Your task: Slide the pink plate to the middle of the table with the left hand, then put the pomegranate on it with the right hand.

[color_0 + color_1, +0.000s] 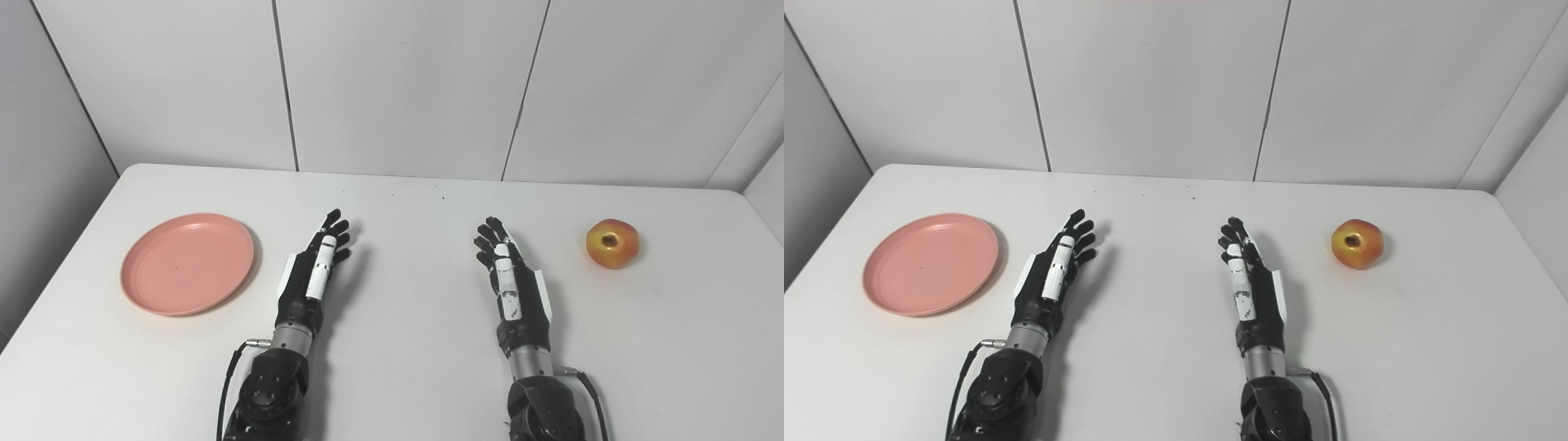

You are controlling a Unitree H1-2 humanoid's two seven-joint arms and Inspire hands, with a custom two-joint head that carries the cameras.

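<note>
left of the left hand (312, 269), the pink plate (187, 263) is looking like matt, smooth plastic; the table (404, 343) is showing a matt white finish.

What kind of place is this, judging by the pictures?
Probably a lab or test booth: a bare white table enclosed by plain white wall panels, with only a pink plate and a pomegranate set out.
</note>
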